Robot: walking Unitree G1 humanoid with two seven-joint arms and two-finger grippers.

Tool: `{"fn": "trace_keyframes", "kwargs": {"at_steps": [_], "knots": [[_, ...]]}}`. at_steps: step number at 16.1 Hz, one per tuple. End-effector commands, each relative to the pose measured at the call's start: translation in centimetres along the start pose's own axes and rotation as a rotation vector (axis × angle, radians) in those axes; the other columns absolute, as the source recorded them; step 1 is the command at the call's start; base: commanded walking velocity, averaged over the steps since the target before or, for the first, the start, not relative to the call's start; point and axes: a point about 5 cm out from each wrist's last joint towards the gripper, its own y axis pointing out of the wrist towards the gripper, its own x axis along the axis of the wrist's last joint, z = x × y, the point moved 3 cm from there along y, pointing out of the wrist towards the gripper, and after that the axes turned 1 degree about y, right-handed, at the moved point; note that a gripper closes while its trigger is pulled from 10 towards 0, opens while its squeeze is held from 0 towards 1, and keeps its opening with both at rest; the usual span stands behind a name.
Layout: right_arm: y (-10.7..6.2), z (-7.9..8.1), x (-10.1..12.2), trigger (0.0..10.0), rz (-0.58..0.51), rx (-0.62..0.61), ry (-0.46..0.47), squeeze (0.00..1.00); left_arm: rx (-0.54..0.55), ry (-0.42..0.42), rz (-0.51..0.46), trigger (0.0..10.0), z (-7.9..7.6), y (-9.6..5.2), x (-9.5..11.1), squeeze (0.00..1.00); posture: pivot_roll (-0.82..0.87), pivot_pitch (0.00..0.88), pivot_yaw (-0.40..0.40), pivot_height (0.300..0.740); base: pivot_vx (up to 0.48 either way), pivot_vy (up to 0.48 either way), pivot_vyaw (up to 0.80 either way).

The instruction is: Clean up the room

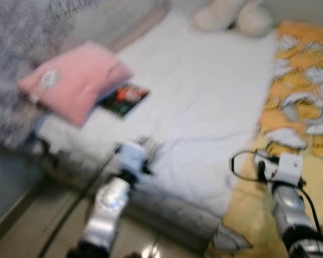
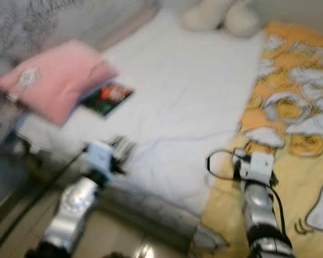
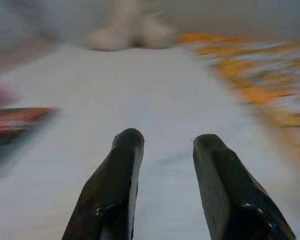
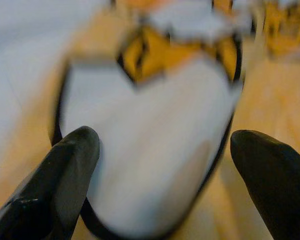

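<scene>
A white bed [image 1: 204,102] carries a pink pillow [image 1: 72,80] at its left edge, a little tilted, its long side running toward the head corner. Just beside it lies a dark book [image 1: 125,99] with a red cover picture, flat, its long axis diagonal. A yellow blanket [image 1: 301,102] with white shapes covers the right edge. The middle of the sheet is open. The left gripper [image 3: 167,142] hovers over the near edge, fingers apart. The right gripper [image 4: 165,150] is over the blanket, fingers wide apart.
</scene>
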Motion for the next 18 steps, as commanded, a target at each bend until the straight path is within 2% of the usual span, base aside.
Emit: {"fn": "trace_keyframes", "kwargs": {"at_steps": [1,2,4,5,6,8,10,11,13,14,15,16,18], "knots": [[0.1,-2.3,-0.9,10.0,0.053,-0.081,-0.003,0.00,-0.211,-0.037,-0.083,10.0,-3.8,0.4,2.8,0.00,0.23,0.347,0.024,0.740,0.000,0.000,0.00],[0.1,-3.4,-1.0,10.0,0.060,-0.126,-0.035,0.00,-0.337,-0.047,-0.132,10.0,-6.3,0.1,5.1,0.00,0.23,0.358,0.014,0.740,0.000,0.000,0.00],[-0.3,-4.5,-2.4,10.0,0.125,-0.156,-0.026,0.00,-0.338,-0.072,-0.164,10.0,-6.7,0.5,6.5,0.00,0.22,0.362,0.007,0.740,0.000,0.000,0.00],[-0.6,-3.9,-3.7,10.0,0.180,-0.128,0.002,0.00,-0.327,-0.069,-0.163,10.0,-6.5,0.6,6.5,0.00,0.21,0.359,0.003,0.740,0.000,0.000,0.00],[-1.1,-2.8,-5.0,10.0,0.216,-0.079,0.008,0.00,-0.319,-0.060,-0.153,10.0,-6.2,0.5,6.3,0.00,0.21,0.352,-0.004,0.740,0.000,0.000,0.00],[-3.0,2.2,-7.9,10.0,0.249,0.125,-0.059,0.00,-0.296,-0.020,-0.093,10.0,-5.2,0.1,5.7,0.00,0.19,0.334,-0.017,0.740,0.000,0.000,0.00],[-5.1,7.3,-8.8,10.0,0.194,0.338,-0.114,0.00,-0.255,0.007,-0.064,10.0,-4.1,0.3,5.2,0.00,0.18,0.324,-0.019,0.740,0.000,0.000,0.00],[-6.0,9.5,-8.5,10.0,0.140,0.436,-0.134,0.00,-0.244,0.025,-0.055,10.0,-3.8,0.4,5.0,0.00,0.18,0.320,-0.020,0.740,0.000,0.000,0.00],[-7.3,12.1,-7.9,10.0,0.054,0.550,-0.162,0.00,-0.214,0.054,-0.040,10.0,-3.2,0.7,4.7,0.00,0.17,0.312,-0.025,0.740,0.000,0.000,0.00],[-8.1,13.6,-6.8,10.0,-0.044,0.609,-0.193,0.00,-0.184,0.081,-0.021,10.0,-2.7,0.9,4.3,0.00,0.17,0.306,-0.025,0.740,0.000,0.000,0.00],[-8.0,13.8,-5.8,10.0,-0.094,0.614,-0.191,0.00,-0.168,0.074,-0.016,10.0,-2.4,1.2,4.2,0.00,0.16,0.295,-0.030,0.740,0.000,0.000,0.00],[-7.8,13.3,-4.3,10.0,-0.161,0.577,-0.149,0.00,-0.136,0.099,-0.005,10.0,-2.0,1.4,4.0,0.00,0.16,0.276,-0.035,0.740,0.000,0.000,0.00],[-8.3,11.2,-0.6,10.0,-0.337,0.494,-0.095,0.00,-0.040,0.129,0.005,10.0,-0.9,1.7,3.7,0.00,0.14,0.246,-0.044,0.740,0.000,0.000,0.00]]}}
